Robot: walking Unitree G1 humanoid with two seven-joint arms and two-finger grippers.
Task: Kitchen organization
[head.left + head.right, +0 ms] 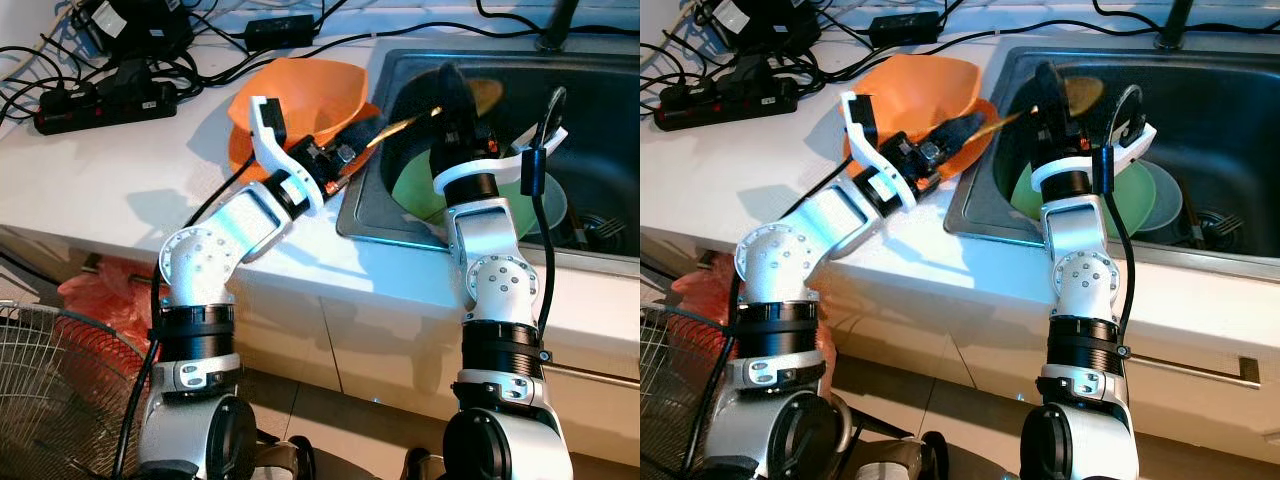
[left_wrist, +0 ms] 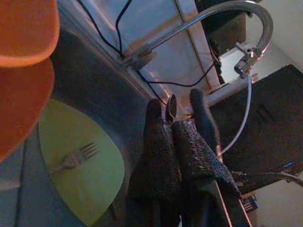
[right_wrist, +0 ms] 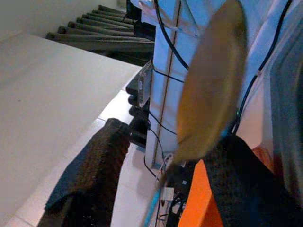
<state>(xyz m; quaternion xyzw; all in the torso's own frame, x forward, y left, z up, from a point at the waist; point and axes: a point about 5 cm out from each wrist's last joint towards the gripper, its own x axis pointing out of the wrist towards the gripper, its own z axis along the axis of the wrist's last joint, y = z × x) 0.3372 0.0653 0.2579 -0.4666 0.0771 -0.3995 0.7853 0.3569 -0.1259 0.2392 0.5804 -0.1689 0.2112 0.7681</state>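
Left hand (image 1: 350,155) pinching thin golden spoon handle (image 1: 400,127) beside orange plastic bowl (image 1: 300,95) on white worktop (image 1: 100,180). Right hand (image 1: 452,100) spread around spoon's bowl, above steel sink (image 1: 600,120) holding round green plate (image 2: 90,175).

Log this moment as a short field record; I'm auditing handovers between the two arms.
left gripper: over the orange bowls, shut on the handle of a golden spoon
right gripper: raised in the sink, fingers open either side of the spoon's bowl
sink contents: green plate with a fork lying on it
counter: orange bowls at the sink's edge, power strip and cables behind
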